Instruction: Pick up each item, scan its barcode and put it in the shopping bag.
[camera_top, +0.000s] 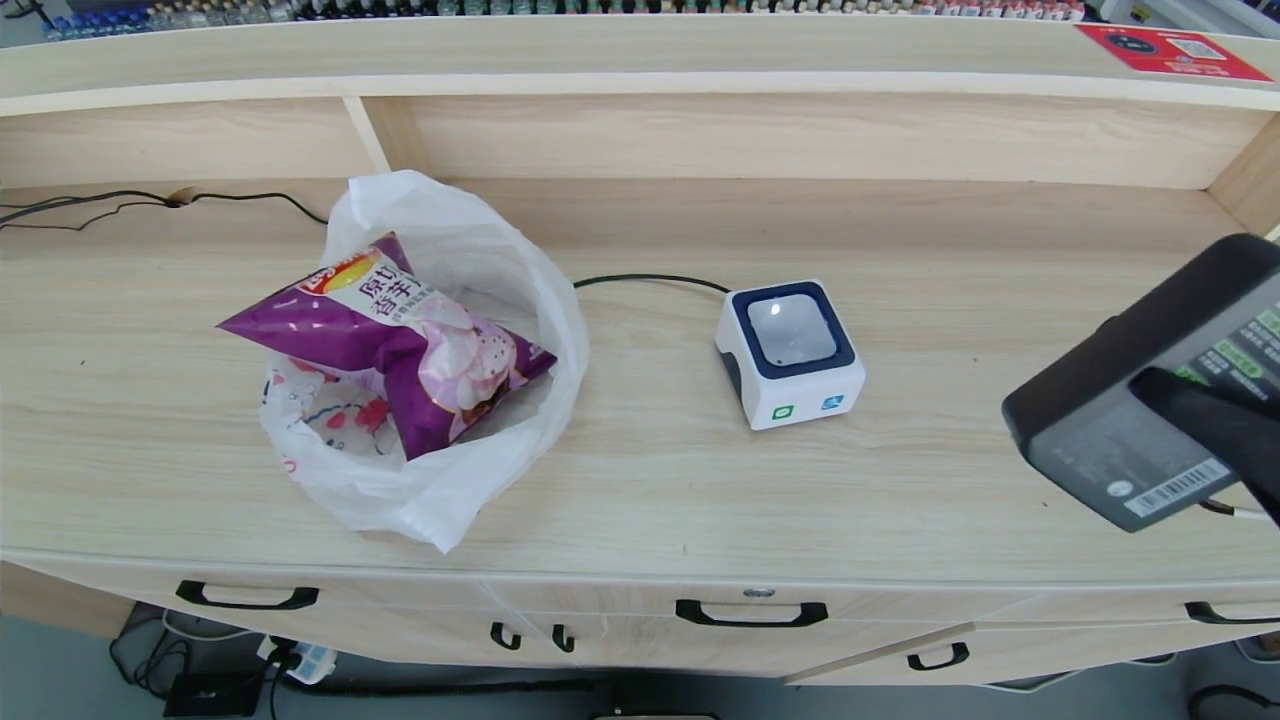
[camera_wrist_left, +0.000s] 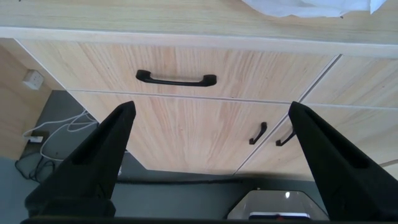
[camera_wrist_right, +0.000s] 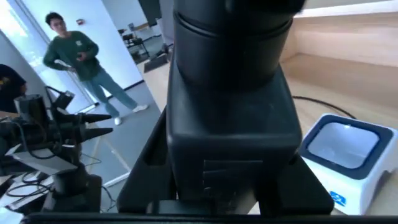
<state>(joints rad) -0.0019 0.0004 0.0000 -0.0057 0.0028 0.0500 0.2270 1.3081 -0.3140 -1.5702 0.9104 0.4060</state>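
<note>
From the head view: the right gripper (camera_top: 1205, 415) is off to the right side of the counter (camera_top: 650, 480), clamped on a dark grey bottle (camera_top: 1120, 420) and holding it up in the air. Its barcode label (camera_top: 1175, 488) faces upward, towards us. The scanner (camera_top: 790, 352) sits mid-counter, window up, well apart from the bottle. On the left, the white shopping bag (camera_top: 450, 230) gapes open with a purple chip bag (camera_top: 390, 340) lying across its mouth.

Left wrist view: the left gripper (camera_wrist_left: 211, 107) hangs low in front of the drawer fronts, fingers spread wide, nothing between them.

Right wrist view: the bottle is pinched between the fingers, with the scanner below and off to one side.

So I'd say this is the scanning step for the bottle. Next it needs carrying over the scanner and turning so the label faces the window, then across to the bag.
</note>
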